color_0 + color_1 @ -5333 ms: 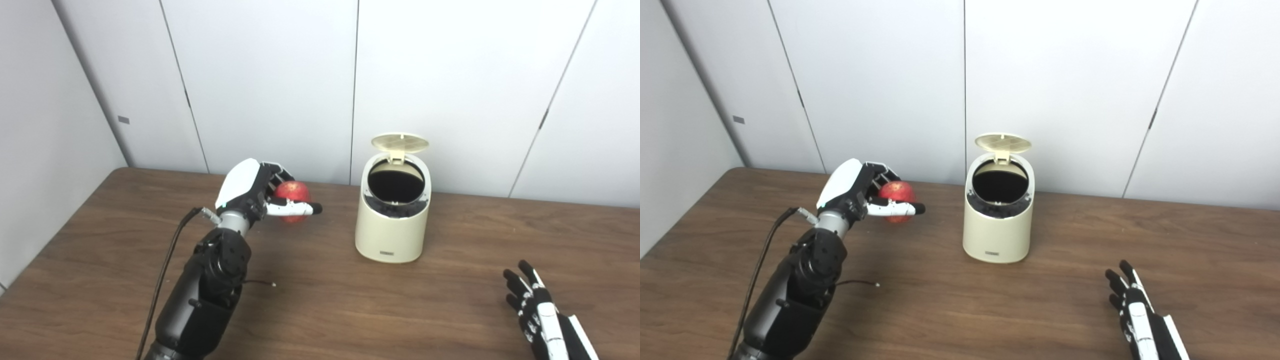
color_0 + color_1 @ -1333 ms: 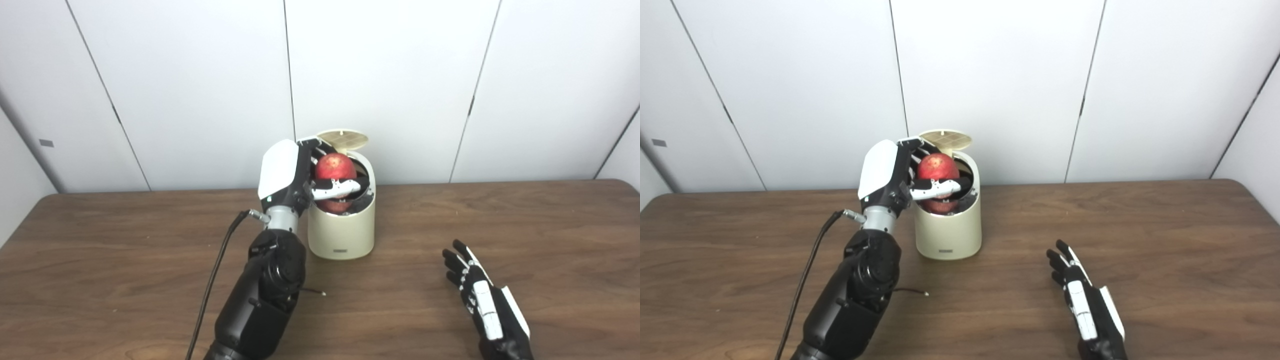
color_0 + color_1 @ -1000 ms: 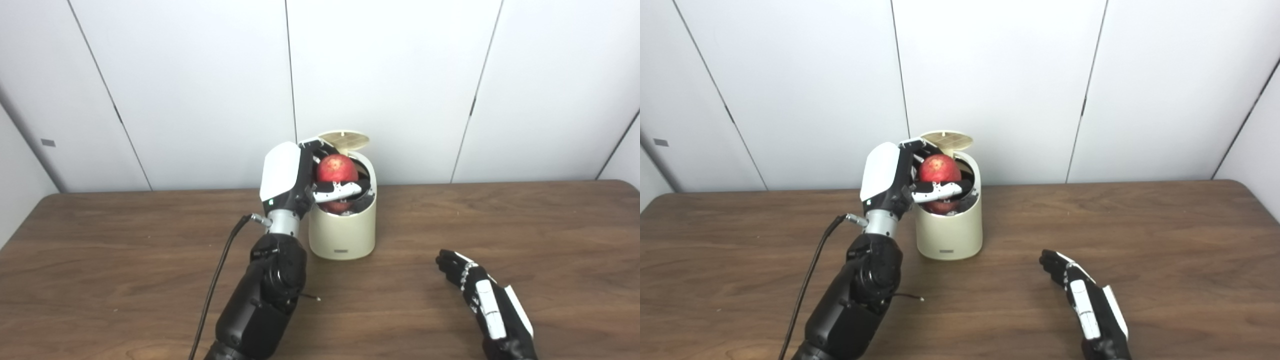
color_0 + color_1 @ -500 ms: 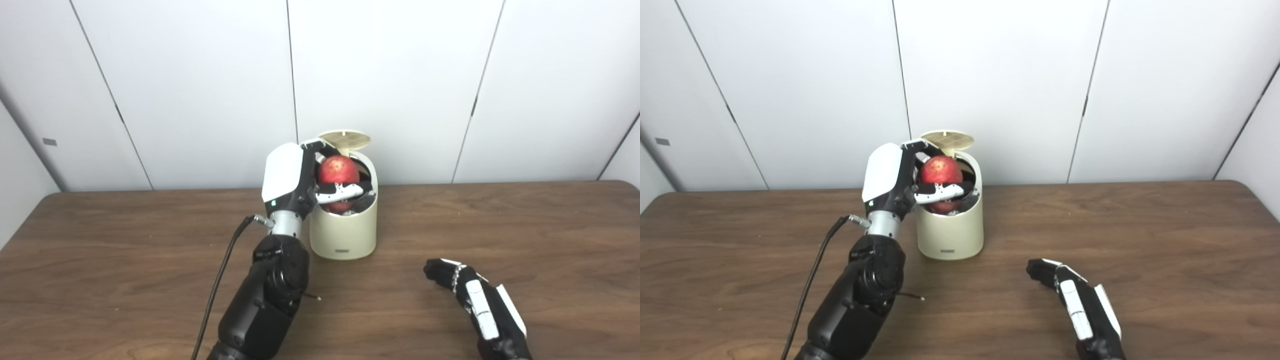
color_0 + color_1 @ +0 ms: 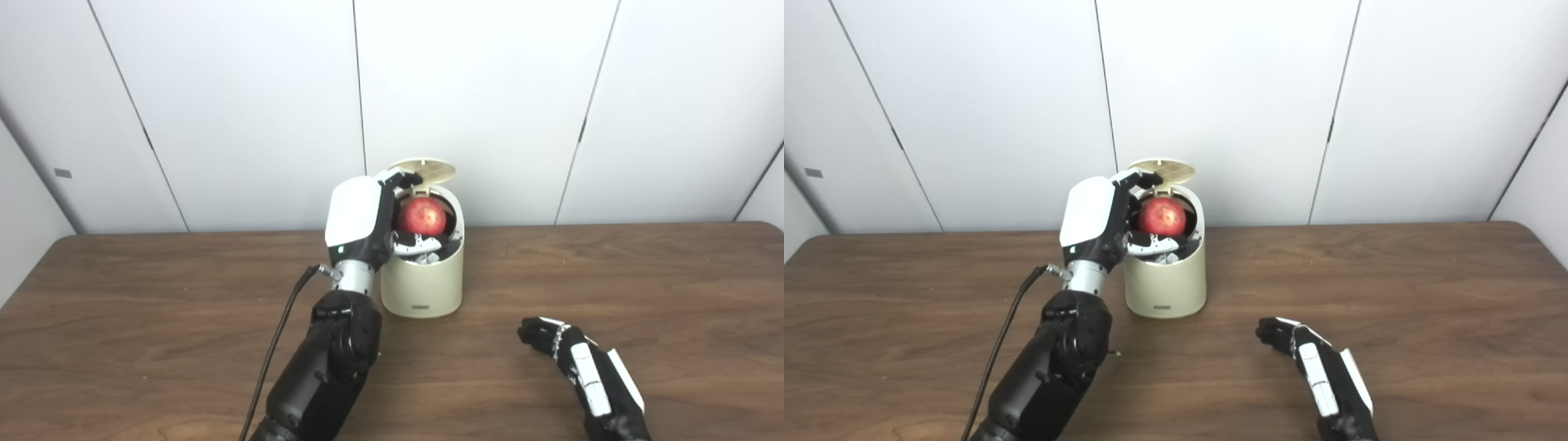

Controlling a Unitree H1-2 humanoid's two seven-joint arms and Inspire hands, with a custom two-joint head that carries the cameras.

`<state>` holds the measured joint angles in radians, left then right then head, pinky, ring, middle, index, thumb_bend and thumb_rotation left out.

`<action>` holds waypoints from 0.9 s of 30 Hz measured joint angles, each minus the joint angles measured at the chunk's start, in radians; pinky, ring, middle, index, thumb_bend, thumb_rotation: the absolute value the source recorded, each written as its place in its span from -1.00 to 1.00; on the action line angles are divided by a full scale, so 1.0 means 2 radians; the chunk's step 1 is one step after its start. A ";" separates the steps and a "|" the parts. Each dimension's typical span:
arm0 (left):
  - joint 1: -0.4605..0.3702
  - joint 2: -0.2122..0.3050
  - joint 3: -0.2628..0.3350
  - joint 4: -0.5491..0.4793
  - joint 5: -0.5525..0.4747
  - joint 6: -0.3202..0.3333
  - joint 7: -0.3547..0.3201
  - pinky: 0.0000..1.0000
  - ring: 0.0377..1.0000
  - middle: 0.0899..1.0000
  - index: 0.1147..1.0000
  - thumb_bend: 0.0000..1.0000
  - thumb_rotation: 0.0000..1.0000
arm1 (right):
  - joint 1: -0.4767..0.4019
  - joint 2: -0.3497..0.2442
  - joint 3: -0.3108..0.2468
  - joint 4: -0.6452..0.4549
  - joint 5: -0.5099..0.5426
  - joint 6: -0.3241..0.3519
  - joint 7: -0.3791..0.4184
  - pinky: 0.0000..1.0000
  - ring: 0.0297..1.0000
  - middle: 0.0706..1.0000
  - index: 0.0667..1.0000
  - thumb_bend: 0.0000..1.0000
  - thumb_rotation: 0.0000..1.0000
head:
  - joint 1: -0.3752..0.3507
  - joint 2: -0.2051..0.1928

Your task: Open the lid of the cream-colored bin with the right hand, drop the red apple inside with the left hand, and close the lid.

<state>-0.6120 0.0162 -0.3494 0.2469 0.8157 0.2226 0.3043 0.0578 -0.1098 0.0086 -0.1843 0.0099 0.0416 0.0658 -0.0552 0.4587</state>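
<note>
Now your left hand (image 5: pixel 367 223), fingers loosened, leaves the red apple (image 5: pixel 421 216) in the bin (image 5: pixel 422 288) mouth at 12 o'clock; your curled, empty right hand (image 5: pixel 572 355) could jam the lid (image 5: pixel 424 169) onto it.

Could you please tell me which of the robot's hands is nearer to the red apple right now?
Left. The left hand is at the open cream-colored bin, fingers spread around the red apple in its mouth. The right hand is low over the table, well to the bin's right and nearer the camera.

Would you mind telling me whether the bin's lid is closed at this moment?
No, the lid stands raised behind the bin opening, where the red apple shows.
</note>
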 measured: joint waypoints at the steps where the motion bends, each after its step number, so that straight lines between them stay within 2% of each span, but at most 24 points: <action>1: 0.000 0.000 0.000 0.000 0.000 0.000 -0.001 0.27 0.46 0.46 0.30 1.00 -1.00 | 0.000 0.000 0.000 0.000 0.000 0.000 0.000 0.66 0.49 0.35 0.31 -0.10 1.00 | 0.000 0.000; 15: 0.000 0.000 -0.003 0.000 0.009 0.004 -0.002 0.30 0.44 0.43 0.28 1.00 -0.98 | 0.000 0.000 0.000 0.000 0.000 0.000 0.001 0.73 0.49 0.35 0.31 -0.13 1.00 | 0.000 -0.002; 18: 0.000 -0.001 -0.001 0.000 0.004 -0.002 -0.001 0.21 0.28 0.28 0.21 0.84 -1.00 | 0.000 0.000 0.000 0.000 0.000 0.000 0.000 0.75 0.49 0.35 0.30 -0.13 1.00 | 0.002 -0.001; 19: 0.000 -0.001 0.001 0.000 0.001 -0.005 0.000 0.18 0.22 0.22 0.14 0.73 -1.00 | 0.000 0.000 0.000 0.000 -0.001 0.000 0.000 0.75 0.49 0.35 0.30 -0.13 1.00 | 0.002 -0.001; 20: 0.001 -0.002 0.004 0.000 -0.003 -0.009 0.003 0.12 0.17 0.12 -0.01 0.39 -1.00 | 0.000 0.000 0.000 0.000 -0.001 0.000 0.000 0.75 0.48 0.35 0.30 -0.12 1.00 | 0.002 -0.001; 21: 0.002 -0.002 0.007 0.001 -0.010 -0.018 0.006 0.07 0.11 0.06 -0.10 0.21 -1.00 | 0.000 0.000 0.000 0.000 -0.001 0.000 0.000 0.76 0.48 0.35 0.30 -0.13 1.00 | 0.002 -0.001; 22: 0.004 -0.003 0.012 0.004 -0.017 -0.026 0.011 -0.02 -0.03 0.00 -0.15 0.08 -1.00 | 0.000 0.000 0.000 0.000 -0.001 0.000 0.000 0.76 0.48 0.35 0.30 -0.12 1.00 | 0.002 -0.001; 23: 0.005 -0.004 0.014 0.009 -0.021 -0.035 0.020 -0.05 -0.08 -0.01 -0.17 0.04 -1.00 | 0.000 0.000 -0.001 0.000 -0.001 0.000 0.000 0.76 0.48 0.35 0.30 -0.12 1.00 | 0.003 0.000; 24: 0.006 -0.006 0.017 0.015 -0.024 -0.044 0.027 -0.17 -0.09 -0.02 -0.19 -0.01 -1.00 | 0.000 0.000 -0.001 0.000 -0.001 0.000 0.000 0.76 0.48 0.35 0.30 -0.12 1.00 | 0.005 -0.001; 27: 0.007 -0.009 0.023 0.022 -0.035 -0.059 0.040 -0.25 -0.13 -0.03 -0.18 -0.05 -1.00 | 0.000 0.000 -0.001 0.000 0.000 0.000 0.001 0.78 0.50 0.35 0.31 -0.11 1.00 | 0.005 -0.002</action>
<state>-0.5979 -0.0016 -0.3035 0.2903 0.7448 0.1044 0.3840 0.0576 -0.1101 0.0074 -0.1841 0.0093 0.0416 0.0676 -0.0445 0.4556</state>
